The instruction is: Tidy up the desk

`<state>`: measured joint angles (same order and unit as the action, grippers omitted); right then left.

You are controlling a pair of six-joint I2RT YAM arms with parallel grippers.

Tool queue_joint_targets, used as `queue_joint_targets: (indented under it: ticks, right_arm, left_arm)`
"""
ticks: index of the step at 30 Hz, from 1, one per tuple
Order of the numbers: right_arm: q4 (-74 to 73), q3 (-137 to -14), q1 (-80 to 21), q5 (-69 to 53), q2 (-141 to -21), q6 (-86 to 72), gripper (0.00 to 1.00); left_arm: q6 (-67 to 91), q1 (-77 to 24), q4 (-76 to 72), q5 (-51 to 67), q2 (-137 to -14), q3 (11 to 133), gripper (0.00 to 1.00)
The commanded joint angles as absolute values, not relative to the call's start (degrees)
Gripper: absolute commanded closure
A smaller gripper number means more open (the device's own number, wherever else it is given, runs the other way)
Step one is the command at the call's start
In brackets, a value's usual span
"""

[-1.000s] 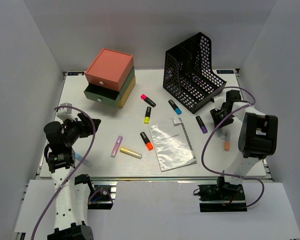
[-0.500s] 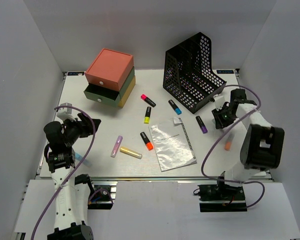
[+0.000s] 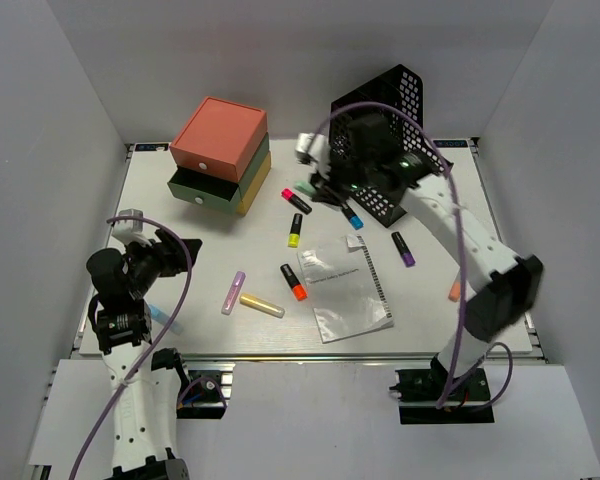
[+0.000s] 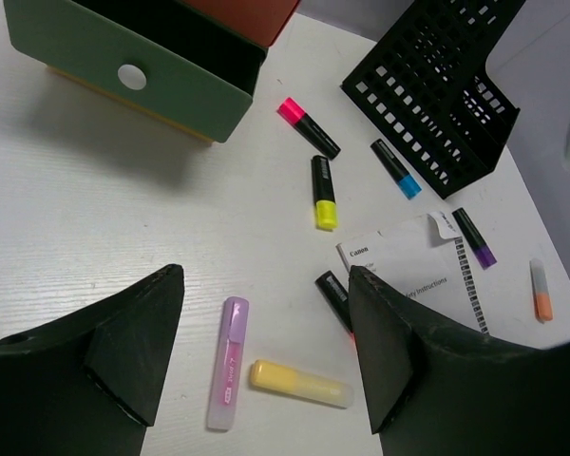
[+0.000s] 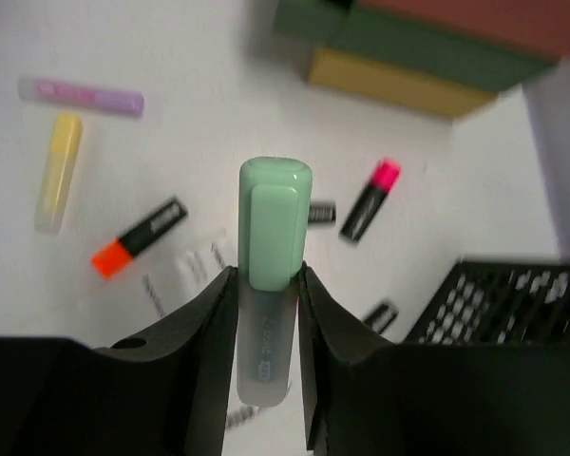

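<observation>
Your right gripper [image 5: 271, 285] was clamped on a mint-green capped plastic highlighter [image 5: 275, 223] with a frosted barrel, above the flat white desk [image 3: 200, 270]. Your left gripper [image 4: 264, 285], with matte black wedge-shaped fingers, was open and held nothing near the desk's left edge.

White-walled enclosure around a white desk [image 3: 420, 290]

The back wall [image 3: 280, 60], left wall [image 3: 40, 150] and right wall [image 3: 580, 120] stand bare and matte; soft, even light greys their corners; a metal rail [image 3: 310, 358] runs along the desk's near edge.
</observation>
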<state>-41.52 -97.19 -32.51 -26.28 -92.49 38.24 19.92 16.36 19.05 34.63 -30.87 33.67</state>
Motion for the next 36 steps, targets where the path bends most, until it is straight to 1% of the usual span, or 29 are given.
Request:
queue_joint_targets:
  ticks: [1,3,6,9,12,17,20,22,29,36]
  right_arm:
    - [-38.4,-110.0,-38.0,-25.9,-100.5,34.3,1.0]
    - [-36.4,-116.9,-41.6,-25.5,-105.5,32.4,1.0]
    - [-30.4,-120.4,-46.1,-23.8,-109.9,29.7,1.0]
    - [-24.6,-124.0,-47.8,-22.4,-114.6,28.0,1.0]
    - [-18.2,-124.7,-50.4,-21.4,-117.9,24.9,1.0]
    - [2.3,-121.8,-52.6,-17.9,-121.2,20.7,1.0]
    - [8.6,-125.6,-52.8,-14.0,-127.2,20.2,1.0]
    - [13.8,-126.6,-52.8,-11.3,-129.0,20.2,1.0]
    - [21.7,-127.8,-52.4,-8.6,-135.3,22.6,1.0]
    - [22.5,-127.4,-52.1,-8.4,-137.6,24.5,1.0]
  left_arm:
    - [19.2,16.3,19.3,32.1,-29.5,33.9,0.2]
    - [19.3,16.3,19.7,31.6,-29.3,34.1,0.19]
    - [19.3,16.3,20.4,30.2,-29.4,34.2,0.19]
    - [19.4,16.3,20.5,29.1,-29.1,34.2,0.19]
    - [19.5,16.3,20.7,28.5,-28.8,34.2,0.19]
    - [19.5,16.3,20.7,28.6,-28.6,34.2,0.18]
    - [19.5,16.3,20.6,28.8,-28.1,34.2,0.18]
    - [19.5,16.3,20.3,29.1,-28.0,34.1,0.18]
    - [19.8,16.3,20.0,29.5,-27.2,33.9,0.18]
    - [19.7,16.3,20.0,29.7,-26.6,34.0,0.18]
